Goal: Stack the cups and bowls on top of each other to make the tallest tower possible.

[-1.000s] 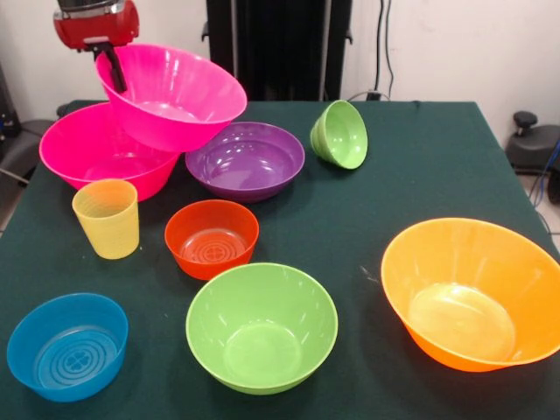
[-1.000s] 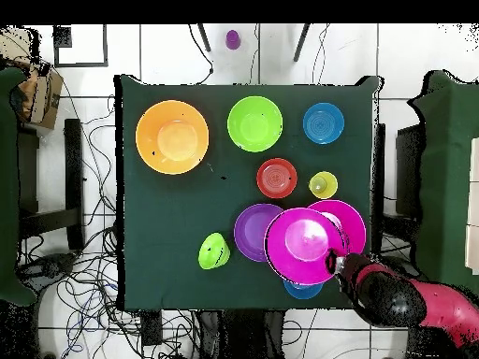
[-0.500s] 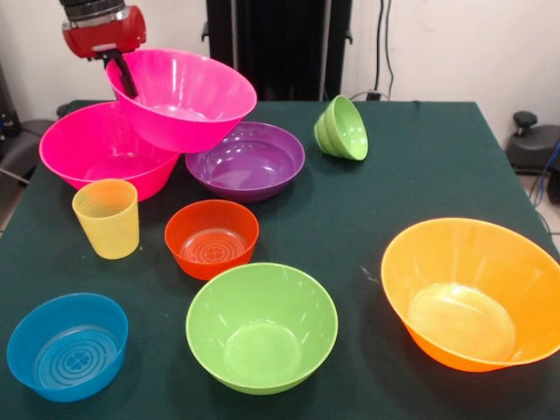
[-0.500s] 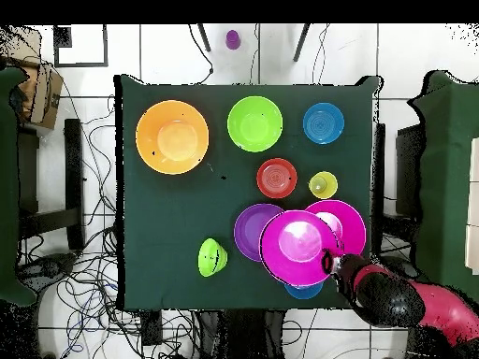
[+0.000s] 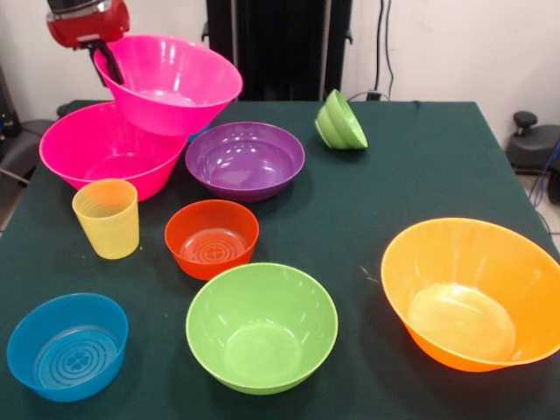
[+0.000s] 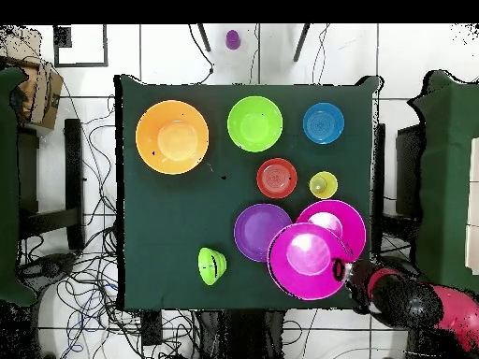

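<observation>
My gripper point(image 5: 112, 74) is shut on the rim of a big pink bowl point(image 5: 171, 83) and holds it tilted in the air, above the far edge of the second big pink bowl point(image 5: 101, 153) and beside the purple bowl point(image 5: 245, 162). The overhead view shows the gripper point(image 6: 339, 271) at the held bowl's point(image 6: 307, 260) rim. The yellow ribbed cup point(image 5: 107, 219) stands upright near the pink bowl on the table. The red-orange bowl point(image 5: 212, 238), a lime green bowl point(image 5: 261, 328), a blue bowl point(image 5: 67, 346) and the orange bowl point(image 5: 472, 293) sit apart. No tower stands.
A small lime green bowl point(image 5: 341, 122) lies tipped on its side at the far middle of the green table point(image 5: 420, 166), and it also shows in the overhead view point(image 6: 212, 265). Cables and chairs surround the table point(image 6: 168, 234).
My gripper has carried the pink bowl back towards the robot's side. The small green bowl has rolled further towards the far edge.
</observation>
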Robot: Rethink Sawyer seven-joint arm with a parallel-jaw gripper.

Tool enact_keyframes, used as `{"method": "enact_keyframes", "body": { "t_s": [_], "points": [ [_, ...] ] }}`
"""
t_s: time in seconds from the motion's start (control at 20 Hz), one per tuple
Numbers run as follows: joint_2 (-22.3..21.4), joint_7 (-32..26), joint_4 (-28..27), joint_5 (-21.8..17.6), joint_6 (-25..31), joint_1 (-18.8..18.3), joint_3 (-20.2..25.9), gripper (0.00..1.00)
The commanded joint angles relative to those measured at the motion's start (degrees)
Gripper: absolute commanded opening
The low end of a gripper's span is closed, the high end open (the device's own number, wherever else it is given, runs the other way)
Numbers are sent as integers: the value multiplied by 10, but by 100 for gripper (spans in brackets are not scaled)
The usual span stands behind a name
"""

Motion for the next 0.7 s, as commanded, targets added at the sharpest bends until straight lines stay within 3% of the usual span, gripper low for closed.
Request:
{"method": "enact_keyframes", "body": {
  "t_s": [0.05, 0.35, 0.7],
  "points": [
    [-8, -258, -114, -28, 124, 15, 37, 0],
    [2, -271, -137, -36, 138, 18, 44, 0],
    [-9, -238, -112, -36, 101, 27, 47, 0]
  ]
}}
